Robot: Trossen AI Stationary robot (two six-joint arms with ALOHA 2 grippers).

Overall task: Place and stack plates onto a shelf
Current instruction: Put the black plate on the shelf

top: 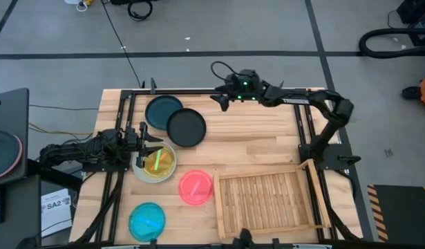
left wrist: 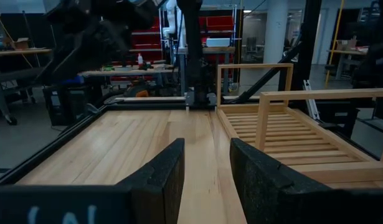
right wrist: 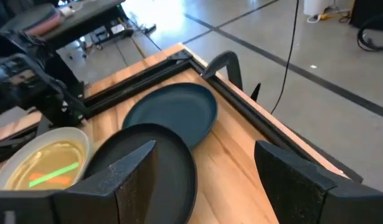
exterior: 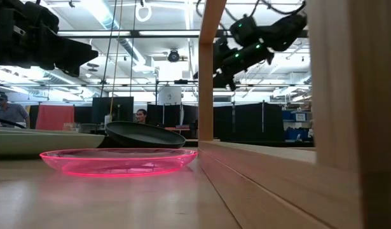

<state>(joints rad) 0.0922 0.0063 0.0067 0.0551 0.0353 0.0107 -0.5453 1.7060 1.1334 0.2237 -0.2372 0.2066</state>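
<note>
Right gripper (top: 221, 98), fingers spread wide and empty, hovers above the table's far edge near the teal plate (top: 162, 111). Left gripper (top: 149, 143), parted, empty, hangs over the yellow-green plate (top: 160, 160).

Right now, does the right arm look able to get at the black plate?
Probably yes. The right gripper hangs open just beyond the black plate, which lies on top, overlapping the teal plate, with nothing over it. The left gripper waits over the whitish plate.

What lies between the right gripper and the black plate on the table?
Nothing: in the high view only bare tabletop separates the right gripper, jaws open, from the black plate. The right wrist view shows the same.
</note>
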